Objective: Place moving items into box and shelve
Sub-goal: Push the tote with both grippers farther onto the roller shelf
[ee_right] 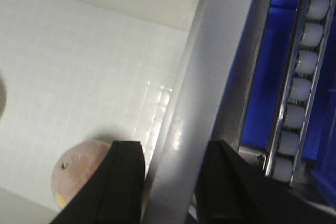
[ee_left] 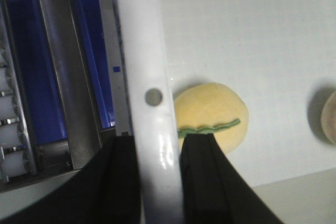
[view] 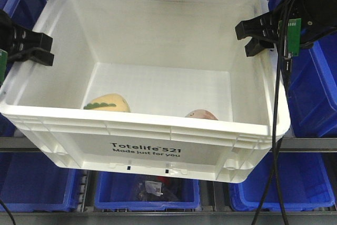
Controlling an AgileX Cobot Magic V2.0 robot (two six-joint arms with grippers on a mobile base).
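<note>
Both tools are chunky matte black plastic. The right tool has a green circuit board and black cables hanging beside it; left tool looks the same.

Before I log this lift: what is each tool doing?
Left tool: shut on the box rim.
Right tool: shut on the box rim.

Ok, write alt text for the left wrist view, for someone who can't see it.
The left gripper clamps the white rim of the box, one black finger on each side. Inside the box, a cream-yellow toy food with a green wavy strip lies on the white floor beside the rim. Blue bins and metal rollers show outside the box.
</note>
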